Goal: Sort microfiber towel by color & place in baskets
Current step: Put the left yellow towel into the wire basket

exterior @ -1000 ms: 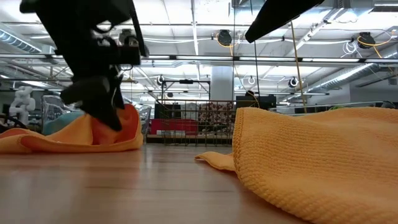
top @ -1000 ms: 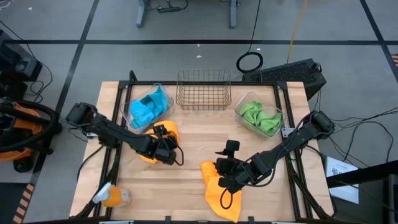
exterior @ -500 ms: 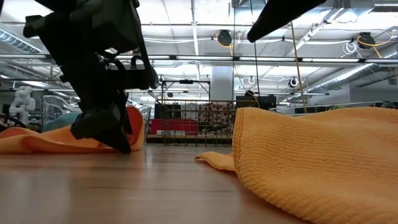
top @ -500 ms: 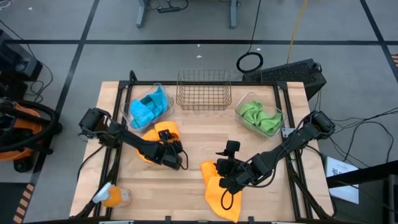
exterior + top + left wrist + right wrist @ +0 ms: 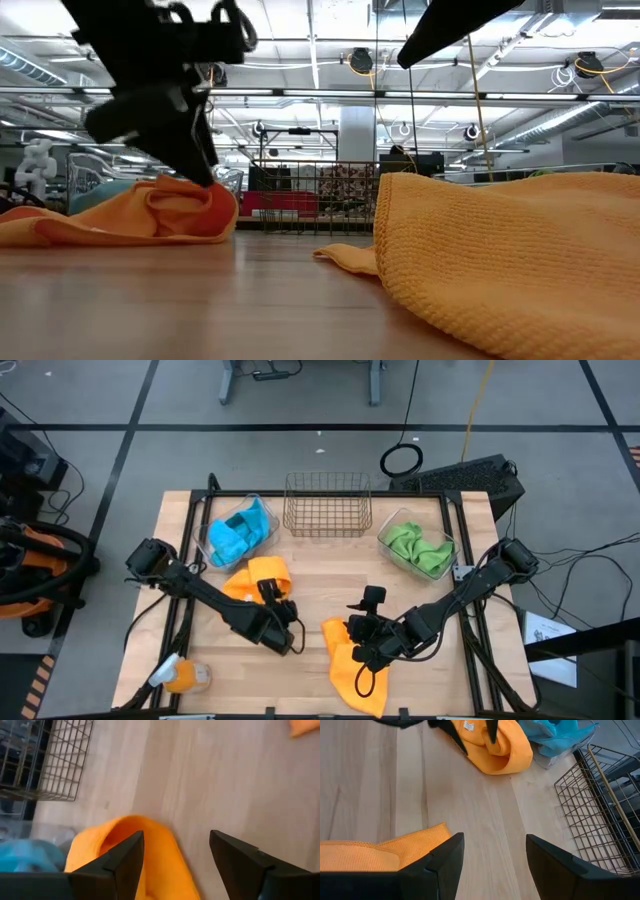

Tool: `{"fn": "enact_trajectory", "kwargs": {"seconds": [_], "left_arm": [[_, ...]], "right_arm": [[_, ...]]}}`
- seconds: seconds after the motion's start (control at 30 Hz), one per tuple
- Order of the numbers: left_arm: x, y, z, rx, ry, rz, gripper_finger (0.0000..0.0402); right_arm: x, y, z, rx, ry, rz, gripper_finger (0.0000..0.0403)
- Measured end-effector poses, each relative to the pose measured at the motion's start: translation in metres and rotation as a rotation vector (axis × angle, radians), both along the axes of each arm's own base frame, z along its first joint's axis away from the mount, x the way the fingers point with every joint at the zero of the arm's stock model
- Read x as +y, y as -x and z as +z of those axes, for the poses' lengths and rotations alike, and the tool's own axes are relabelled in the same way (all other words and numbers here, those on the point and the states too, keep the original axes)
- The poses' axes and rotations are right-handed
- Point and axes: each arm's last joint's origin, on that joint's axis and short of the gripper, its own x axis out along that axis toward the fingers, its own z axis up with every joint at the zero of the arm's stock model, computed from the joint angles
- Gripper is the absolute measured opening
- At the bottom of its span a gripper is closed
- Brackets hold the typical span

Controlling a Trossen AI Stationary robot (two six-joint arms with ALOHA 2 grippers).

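Two orange towels lie on the table. One is a folded heap (image 5: pixel 255 575) (image 5: pixel 150 210) in front of the clear bin of blue towels (image 5: pixel 240 530). The other is spread flat (image 5: pixel 358 670) (image 5: pixel 500 260) near the near edge. My left gripper (image 5: pixel 272 600) (image 5: pixel 175 865) is open, just above the heap's near side, and I see no touch. My right gripper (image 5: pixel 353 634) (image 5: pixel 492 865) is open over the flat towel's far corner (image 5: pixel 385 852). The copper wire basket (image 5: pixel 327 505) stands at the far edge. A clear bin with green towels (image 5: pixel 418 548) is on its right.
An orange and clear object (image 5: pixel 180 678) lies at the near left corner. Bare wood (image 5: pixel 320 580) shows between the two orange towels and in front of the wire basket. A black frame (image 5: pixel 460 520) runs along the table's edges.
My left gripper has drawn back from the orange heap toward the near edge. The heap, earlier peaked at the fingers, has slumped into a rounder fold on the table. The right arm has kept still.
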Motion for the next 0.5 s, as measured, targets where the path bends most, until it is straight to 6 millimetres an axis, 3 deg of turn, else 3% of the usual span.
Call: {"fn": "enact_trajectory", "kwargs": {"seconds": [0.2,0.5], "left_arm": [[0.0,0.007,0.021,0.0,-0.142,0.048,0.0231],[0.035,0.015,-0.006,0.124,-0.111,0.171,0.0231]], "right_arm": [[0.0,0.0,0.0,0.001,0.001,0.001,0.0203],[0.003,0.002,0.0,0.001,0.001,0.011,0.0203]]}}
